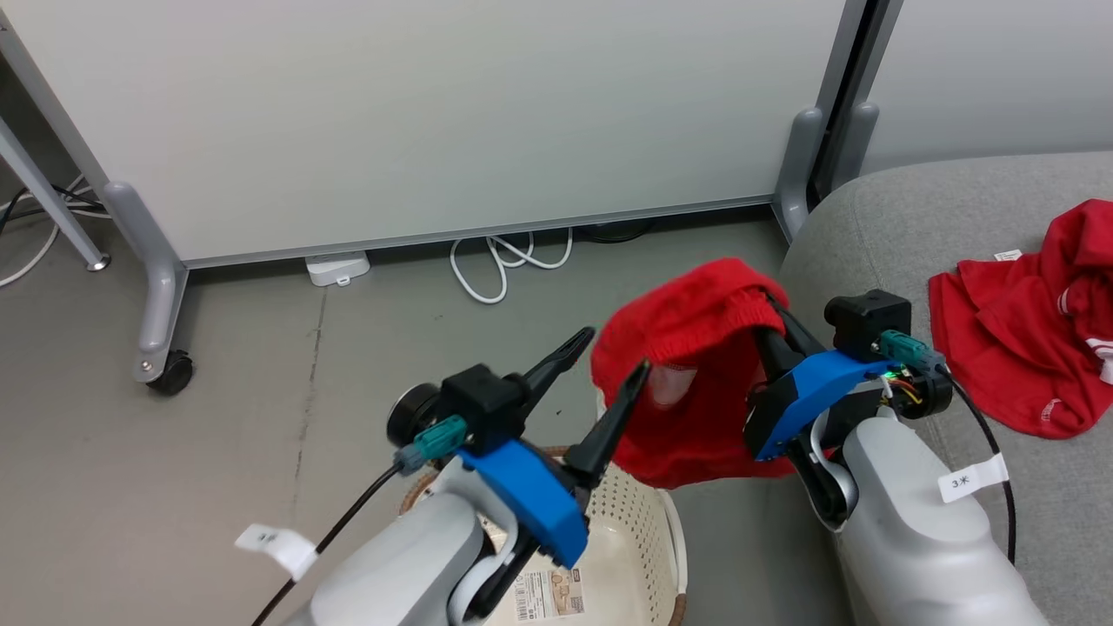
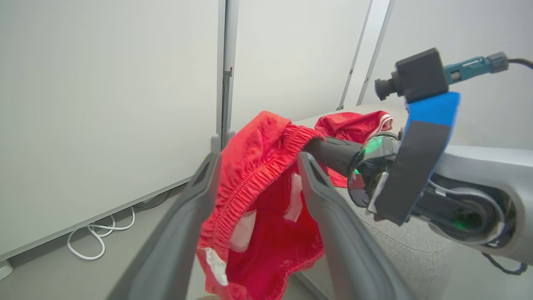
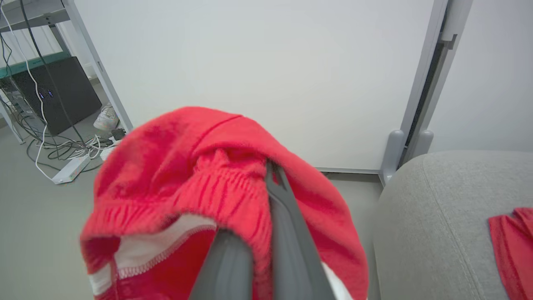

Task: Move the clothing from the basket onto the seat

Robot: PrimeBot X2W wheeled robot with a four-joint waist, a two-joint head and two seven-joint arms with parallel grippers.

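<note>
1. The right gripper [image 1: 776, 317] is found closed, its two fingers pressed together on the elastic waistband of the held garment [image 1: 687, 348]. In the right wrist view the right gripper [image 3: 270, 175] is seen with red fabric bunched over its tips.
2. The left gripper [image 1: 616, 349] is found spread wide and holds nothing. Its tips are pointed toward 1 o'clock in the head view.
3. In the left wrist view the held garment [image 2: 258, 200] is seen hanging in the gap between the fingers of the left gripper [image 2: 258, 160]. Contact with either finger cannot be confirmed.
4. The held garment [image 3: 200, 166] is recorded as red with a gathered waistband and white lining. It is suspended in the air, draped down from the right gripper [image 2: 320, 149].
5. The basket [image 1: 643, 539] is located at 6 o'clock in the head view, partly covered by the left arm. A label [image 1: 548, 596] is noted on its floor, and no clothing is seen in the visible part. The lower hem of the held garment is at 1 o'clock from the basket, near its rim.
6. The seat [image 1: 922, 217] is located at 3 o'clock in the head view. A second garment [image 1: 1026, 322], red with white trim, is laid crumpled on it.
7. A pale partition panel [image 1: 417, 113] on castors is noted at 12 o'clock, with a white cable [image 1: 504, 261] looped on the floor beneath it.
</note>
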